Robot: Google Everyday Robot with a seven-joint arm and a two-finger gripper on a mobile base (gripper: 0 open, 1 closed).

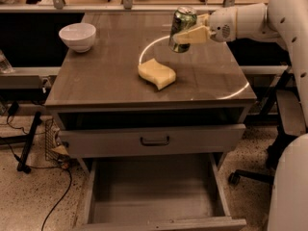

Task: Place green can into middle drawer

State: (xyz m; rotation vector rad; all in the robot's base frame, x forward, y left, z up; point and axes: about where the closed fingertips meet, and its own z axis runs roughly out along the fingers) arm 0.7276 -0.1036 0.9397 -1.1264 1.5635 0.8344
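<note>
The green can [182,23], with its silver top, is tilted and held just above the far right part of the cabinet top. My gripper [181,34] reaches in from the right and is shut on the can, with a pale finger [194,33] lying across its side. The middle drawer [153,196] is pulled out at the bottom of the view, its flat grey floor bare. It lies well below the can and nearer the camera.
A yellow sponge [157,73] lies mid-top, in front of the can. A white bowl [77,35] stands at the far left. A shut grey drawer with a dark bar handle [154,141] sits above the open one. My white arm [284,18] runs down the right side.
</note>
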